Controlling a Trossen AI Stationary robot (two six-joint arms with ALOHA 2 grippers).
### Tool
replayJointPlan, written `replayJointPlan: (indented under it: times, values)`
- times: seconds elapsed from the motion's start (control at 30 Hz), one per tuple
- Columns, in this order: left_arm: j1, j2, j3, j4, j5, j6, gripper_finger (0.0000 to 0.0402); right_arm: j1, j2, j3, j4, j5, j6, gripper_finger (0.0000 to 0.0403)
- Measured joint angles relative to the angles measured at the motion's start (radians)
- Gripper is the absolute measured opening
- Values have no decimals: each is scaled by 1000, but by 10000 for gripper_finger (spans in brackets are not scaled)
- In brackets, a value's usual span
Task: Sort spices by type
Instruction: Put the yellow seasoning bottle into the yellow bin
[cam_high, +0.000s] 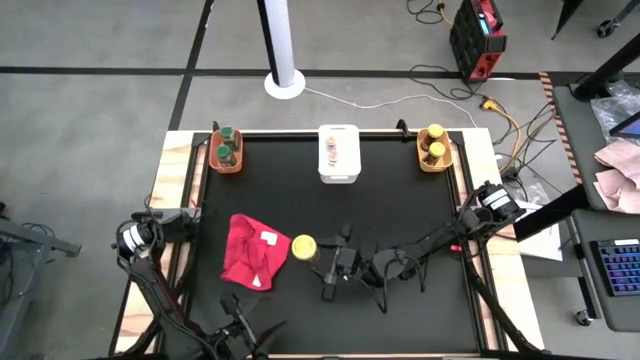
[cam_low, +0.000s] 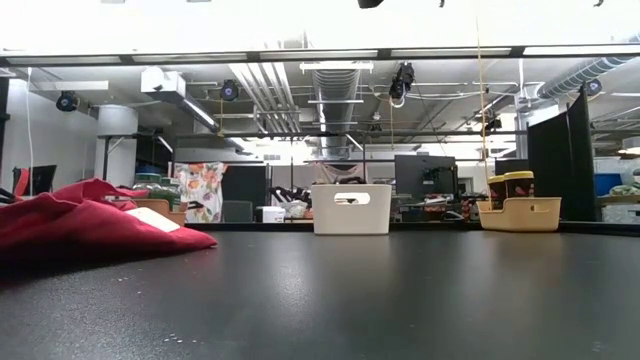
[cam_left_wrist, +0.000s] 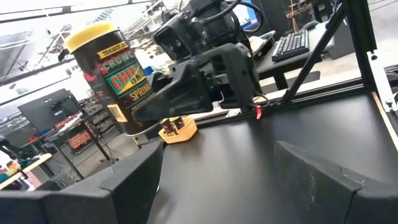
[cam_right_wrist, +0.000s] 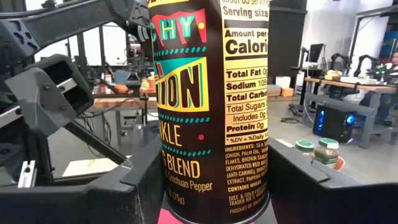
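yellow-lidded spice jar (cam_high: 303, 246) is sitting between the fingers of the right gripper (cam_high: 322, 254), closed on its sides, just beside the red cloth (cam_high: 250, 252) near the front of the black table (cam_high: 400, 210). the left gripper (cam_left_wrist: 217, 186) is waiting low at the table's front edge with its fingers spread wide and nothing between them. other jars are standing at the far edge: green-lidded ones in the orange bin (cam_high: 226, 160), pale-lidded ones in the white bin (cam_high: 338, 168), yellow-lidded ones in the yellow bin (cam_high: 434, 160).
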Motion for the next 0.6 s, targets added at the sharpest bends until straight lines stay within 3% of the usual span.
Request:
replayJointPlan:
  times: [0.37, 0.6]
  values:
    - [43, -1, 0, -1, 0, -33, 290, 14, 0, -1, -91, 3, 40, 210]
    - [132, -13, -1, -119, 2, -224, 290, 50, 0, -2, -253, 28, 102, 210]
